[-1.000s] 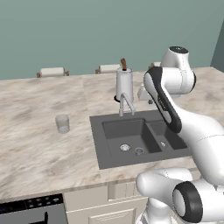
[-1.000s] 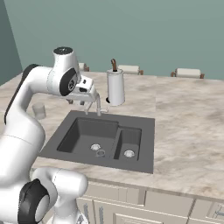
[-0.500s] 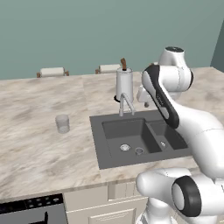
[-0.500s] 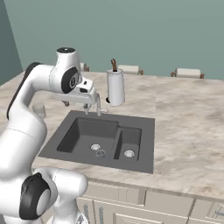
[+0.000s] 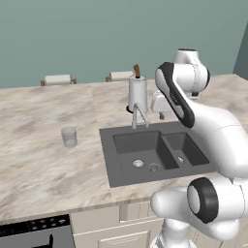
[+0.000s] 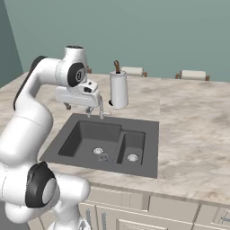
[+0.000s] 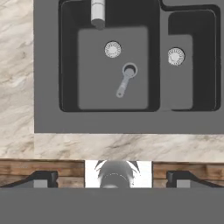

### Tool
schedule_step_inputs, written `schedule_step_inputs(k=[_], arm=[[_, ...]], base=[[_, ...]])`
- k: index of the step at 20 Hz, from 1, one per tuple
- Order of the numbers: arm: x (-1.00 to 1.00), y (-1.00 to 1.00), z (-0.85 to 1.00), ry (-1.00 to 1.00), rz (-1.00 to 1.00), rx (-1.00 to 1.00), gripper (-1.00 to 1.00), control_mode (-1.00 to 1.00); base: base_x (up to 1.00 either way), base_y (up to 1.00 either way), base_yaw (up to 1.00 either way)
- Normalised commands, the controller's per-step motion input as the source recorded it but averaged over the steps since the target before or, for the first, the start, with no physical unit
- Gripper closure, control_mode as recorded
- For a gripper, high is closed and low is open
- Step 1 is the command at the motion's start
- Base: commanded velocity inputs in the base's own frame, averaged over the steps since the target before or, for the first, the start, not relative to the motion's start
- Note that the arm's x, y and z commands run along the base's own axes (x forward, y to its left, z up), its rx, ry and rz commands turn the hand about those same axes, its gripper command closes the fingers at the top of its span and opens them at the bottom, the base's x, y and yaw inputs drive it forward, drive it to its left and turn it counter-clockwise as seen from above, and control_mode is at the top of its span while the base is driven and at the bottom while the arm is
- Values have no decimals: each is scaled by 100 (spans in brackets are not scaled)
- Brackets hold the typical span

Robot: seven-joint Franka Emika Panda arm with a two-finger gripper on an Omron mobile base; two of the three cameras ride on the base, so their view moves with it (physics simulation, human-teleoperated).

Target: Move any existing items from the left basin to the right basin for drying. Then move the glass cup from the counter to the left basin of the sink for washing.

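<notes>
My hand (image 6: 77,108) hangs wide open and empty above the front edge of the sink (image 5: 110,164), and the small grey item (image 7: 127,75) lies in the left basin (image 7: 94,87) just beside its drain (image 7: 113,49). I'd move forward over it, drop down, pinch it at its round head and lift it clear over the divider into the right basin (image 7: 180,83). The hand view shows that item has a thin handle, where the base views give only a small ring, while the left base view alone gives me the glass cup (image 5: 69,137) waiting on the worktop (image 5: 43,160), well left of the sink.

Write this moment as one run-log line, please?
gripper: open, empty, above sink | small grey item: left basin | glass cup: on counter | right basin: drain only
</notes>
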Motion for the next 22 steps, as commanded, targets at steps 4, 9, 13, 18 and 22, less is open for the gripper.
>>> schedule_step_inputs(k=[4, 9, 13, 18, 22], arm=[[0, -5, 0, 16, -1, 4, -100, -100], [0, -3, -1, 11, 0, 3, -100, -100], [-5, 0, -5, 5, 0, 0, -100, -100], [-6, 0, -5, 5, 0, 0, -100, -100], [-21, 0, -2, 1, 0, 1, -100, -100]], base=[[0, 0, 0], [0, 0, 0], [0, 0, 0], [0, 0, 0], [0, 0, 0]])
